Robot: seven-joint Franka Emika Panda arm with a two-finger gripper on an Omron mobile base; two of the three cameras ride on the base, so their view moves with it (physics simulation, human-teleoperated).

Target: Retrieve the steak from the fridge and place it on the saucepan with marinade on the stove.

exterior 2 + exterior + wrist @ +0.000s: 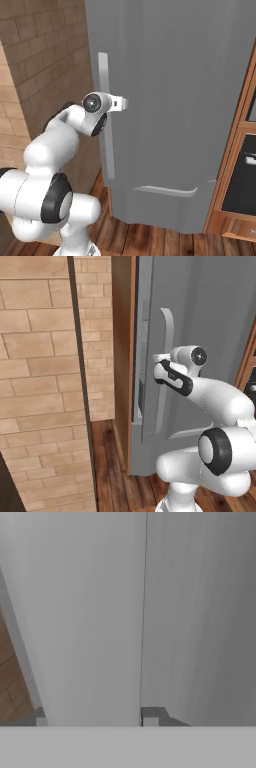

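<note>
While claw point(95, 718) straddles pale handle point(105, 120), grip unclear, grey fridge point(180, 100) ajar.

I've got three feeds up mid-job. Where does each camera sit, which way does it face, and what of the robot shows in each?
Left base view: behind the arm on its left, facing the fridge door edge and brick wall; arm rises lower right, gripper at the handle.
Right base view: behind on its right, facing the door front; arm lower left, gripper at the handle.
Hand view: on the hand, close against the handle; finger tips at the bottom.
Both base views share fridge, handle, arm.
</note>
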